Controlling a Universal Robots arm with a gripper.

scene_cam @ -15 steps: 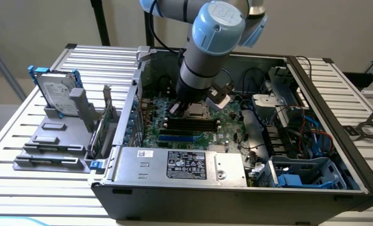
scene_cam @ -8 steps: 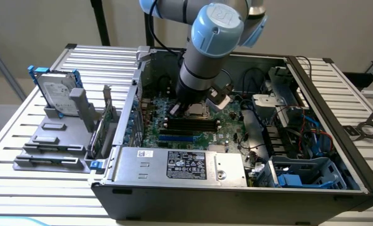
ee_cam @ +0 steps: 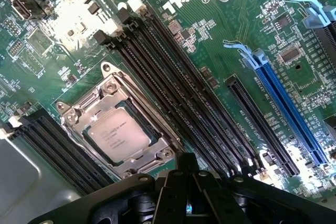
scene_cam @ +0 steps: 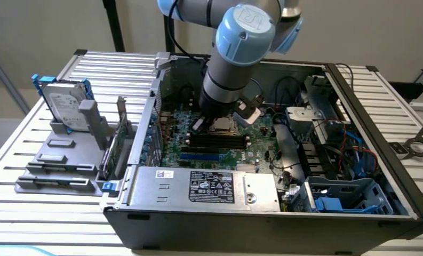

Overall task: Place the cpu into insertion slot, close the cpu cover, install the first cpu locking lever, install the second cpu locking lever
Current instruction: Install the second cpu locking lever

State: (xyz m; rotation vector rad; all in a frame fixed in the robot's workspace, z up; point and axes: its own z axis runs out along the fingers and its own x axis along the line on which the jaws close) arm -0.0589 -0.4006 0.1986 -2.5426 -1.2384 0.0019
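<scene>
CPU seated, cover down over it, gripper state cannot be told

The cpu [ee_cam: 122,134] is seen flat in the insertion slot [ee_cam: 73,129], framed by the cpu cover [ee_cam: 107,87], edges running square to the memory slots [ee_cam: 173,93]; the gripper [ee_cam: 188,203] hangs just beside it, so a lever could be missed or the board scraped

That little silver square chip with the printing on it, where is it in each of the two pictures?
Exterior view: the cpu sits on the green board inside the open case, just under the tip of the robot arm.
Wrist view: the cpu lies in the insertion slot, framed by the cpu cover.
Shared landmark: the long black memory slots right beside it.
</scene>
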